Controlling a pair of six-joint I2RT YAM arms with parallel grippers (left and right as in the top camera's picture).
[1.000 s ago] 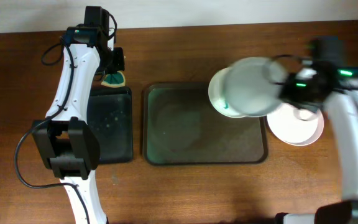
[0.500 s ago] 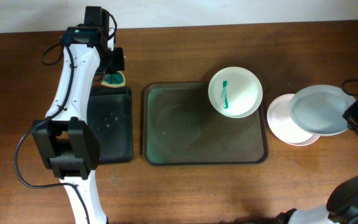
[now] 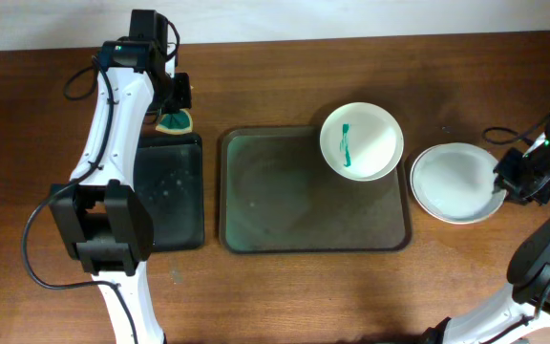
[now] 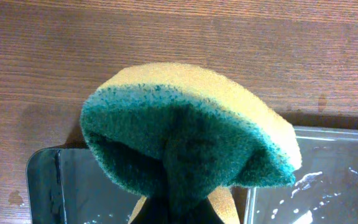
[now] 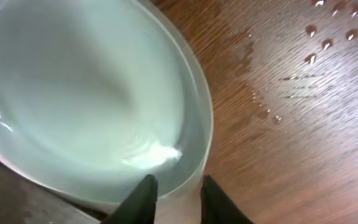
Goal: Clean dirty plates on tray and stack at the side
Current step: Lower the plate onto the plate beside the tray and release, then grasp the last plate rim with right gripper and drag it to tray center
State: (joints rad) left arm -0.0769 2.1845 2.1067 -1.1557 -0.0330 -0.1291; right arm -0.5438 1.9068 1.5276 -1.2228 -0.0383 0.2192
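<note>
While a sponge (image 4: 185, 143) is clamped by the left gripper (image 3: 173, 116), the rightmost plate (image 3: 452, 182) is being released by the right gripper (image 5: 176, 194).

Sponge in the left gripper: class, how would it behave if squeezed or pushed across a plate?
The sponge is probably soft and floppy: it folds and bulges where pinched. Its porous foam suggests lightness. The coarse green face would likely drag, not slide.

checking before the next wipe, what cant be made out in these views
- Left wrist: the sponge fills the middle of the view and hides most of the left jaws.
- Overhead: the top white plate covers whatever lies beneath; stack count unclear.
- Right wrist: the bottom edge cuts off the right jaws; whether they still touch the plate rim is unclear.
</note>
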